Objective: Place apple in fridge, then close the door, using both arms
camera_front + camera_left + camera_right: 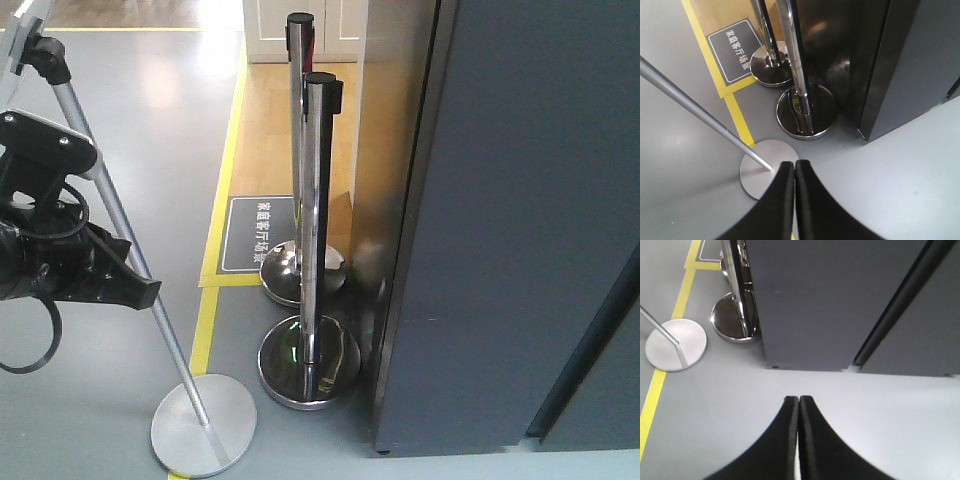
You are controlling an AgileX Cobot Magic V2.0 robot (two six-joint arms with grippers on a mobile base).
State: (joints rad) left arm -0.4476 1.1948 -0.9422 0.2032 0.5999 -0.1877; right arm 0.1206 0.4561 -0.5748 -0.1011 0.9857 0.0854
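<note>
My left tool (pixel 794 172) was pressed shut, empty, near the slanted pole stand (pixel 762 168) and chrome stanchions (pixel 805 111), which a swing might strike; my right tool (pixel 798 407), equally shut and empty, faced the dark fridge (pixel 840 300). No apple was visible.

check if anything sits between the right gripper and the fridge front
Nothing visible does. In the right wrist view the right gripper, jaws shut and empty, points over bare grey floor toward the dark grey fridge. The chrome stanchion base and silver stand disc sit off to the side. No apple shows.
</note>
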